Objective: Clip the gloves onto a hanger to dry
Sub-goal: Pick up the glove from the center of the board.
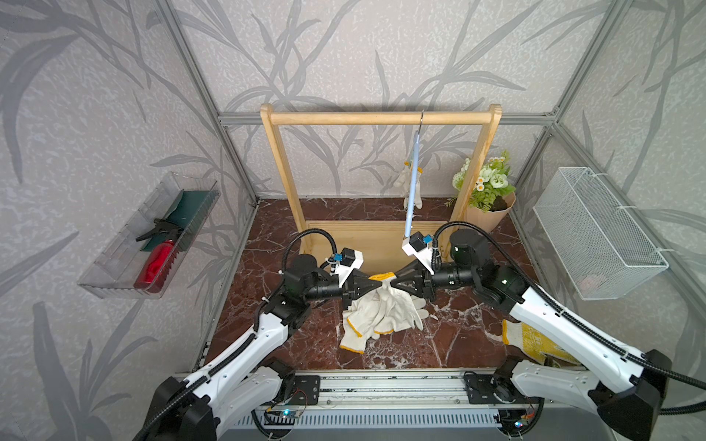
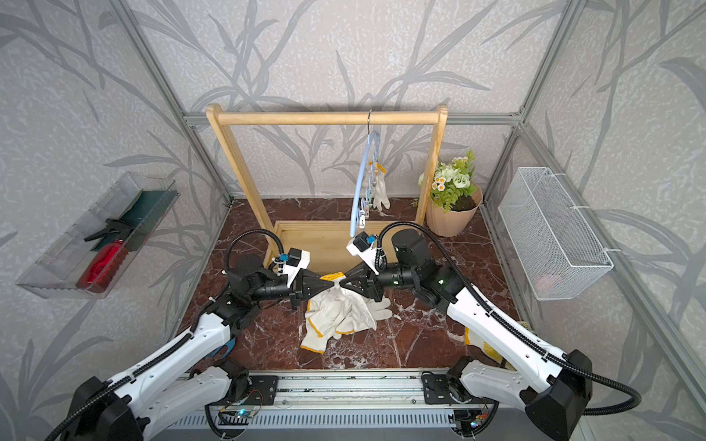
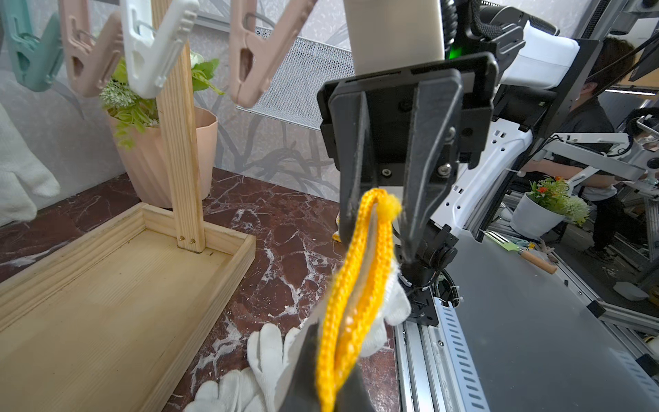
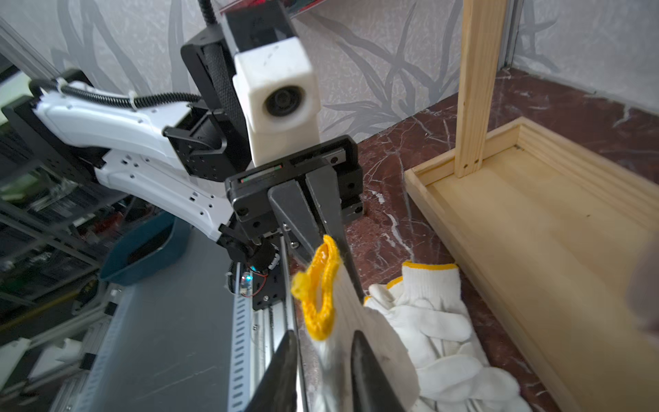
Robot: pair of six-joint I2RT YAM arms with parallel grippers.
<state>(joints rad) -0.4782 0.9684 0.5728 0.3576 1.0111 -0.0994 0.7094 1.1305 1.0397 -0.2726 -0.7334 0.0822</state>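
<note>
Yellow-cuffed white knit held glove (image 1: 385, 276) hangs above loose gloves (image 1: 382, 315) heaped on marble tabletop (image 1: 458, 336). Cuff clenched by left gripper (image 1: 379, 285); right gripper (image 1: 394, 284) jaws parted around it. Behind: wooden rack (image 1: 382, 117), blue hanger (image 1: 412, 191).

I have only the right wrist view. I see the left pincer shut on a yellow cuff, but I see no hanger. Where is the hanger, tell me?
Observer: The blue hanger hangs from the wooden rail, farther back than the held glove.
Operator: Is some glove already on it?
Observer: Yes, one white glove hangs clipped on it.
Operator: Are empty clips left?
Observer: Yes; the left wrist view shows a pink clip and a white clip holding nothing.
</note>
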